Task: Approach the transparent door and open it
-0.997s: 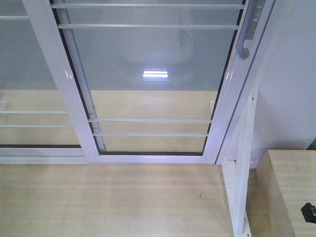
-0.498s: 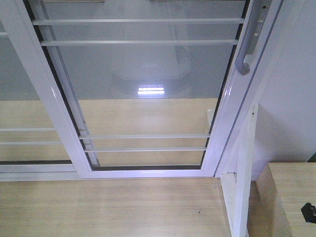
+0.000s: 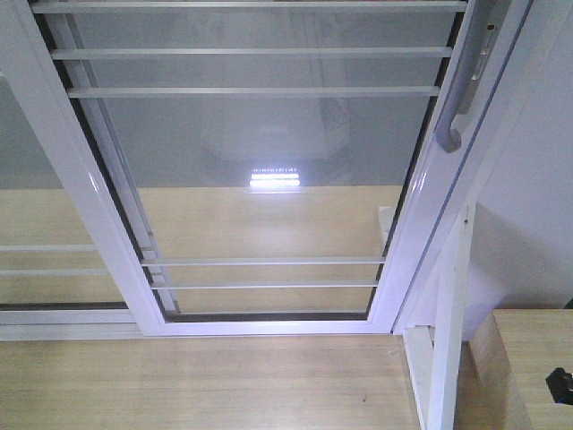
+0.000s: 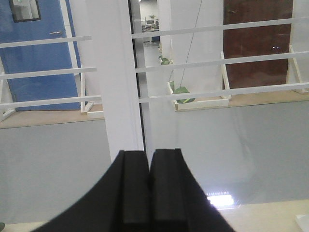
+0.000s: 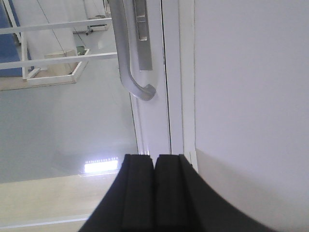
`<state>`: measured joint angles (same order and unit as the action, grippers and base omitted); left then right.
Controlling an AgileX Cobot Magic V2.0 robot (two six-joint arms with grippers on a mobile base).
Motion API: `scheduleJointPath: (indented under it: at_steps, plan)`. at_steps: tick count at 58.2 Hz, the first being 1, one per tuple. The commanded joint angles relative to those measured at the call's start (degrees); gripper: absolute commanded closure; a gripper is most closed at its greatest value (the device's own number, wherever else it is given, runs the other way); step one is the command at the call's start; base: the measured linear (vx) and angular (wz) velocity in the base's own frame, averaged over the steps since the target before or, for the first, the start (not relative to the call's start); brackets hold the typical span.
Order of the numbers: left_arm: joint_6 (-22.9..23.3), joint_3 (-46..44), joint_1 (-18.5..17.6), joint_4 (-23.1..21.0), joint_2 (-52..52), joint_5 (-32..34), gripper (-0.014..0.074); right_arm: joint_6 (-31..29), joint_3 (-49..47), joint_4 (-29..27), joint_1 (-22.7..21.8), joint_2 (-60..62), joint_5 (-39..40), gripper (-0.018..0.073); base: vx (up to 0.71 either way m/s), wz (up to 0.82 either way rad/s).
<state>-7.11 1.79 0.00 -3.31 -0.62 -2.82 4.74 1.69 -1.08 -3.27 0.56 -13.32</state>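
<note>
The transparent door (image 3: pixel 421 233) fills the front view: clear glass in a white frame, crossed by thin white bars. Its curved silver-grey handle (image 3: pixel 458 98) runs down the right stile at the top right. In the right wrist view the handle (image 5: pixel 126 58) hangs above and slightly left of my right gripper (image 5: pixel 154 157), which is shut and empty, some way short of it. My left gripper (image 4: pixel 149 152) is also shut and empty, pointing at a white upright stile (image 4: pixel 118 96) with glass on both sides.
A second white-framed glass panel (image 3: pixel 36 179) without a handle overlaps on the left. A white wall (image 3: pixel 537 179) and a white post (image 3: pixel 448 340) stand right of the door. A wooden surface (image 3: pixel 537 358) with a black object (image 3: pixel 560 385) sits at the lower right; wooden floor (image 3: pixel 224 385) lies ahead.
The front view has closed in on the door: the bottom rail and the handle have slid lower in the picture and look larger.
</note>
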Motion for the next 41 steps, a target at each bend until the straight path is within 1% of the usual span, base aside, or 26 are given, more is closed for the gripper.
scheduleJointPath:
  at_steps: [1, 41]
  plan:
    - [0.5, 0.8, 0.0, -0.5, -0.8, 4.7, 0.0603, -0.5, 0.3, 0.0, -0.2, 1.0, 4.6, 0.0565, 0.06, 0.02]
    - [0.5, 0.8, 0.0, -0.5, -0.8, 4.7, 0.0603, -0.5, 0.2, 0.0, -0.2, -0.7, 3.7, 0.0565, 0.00, 0.00]
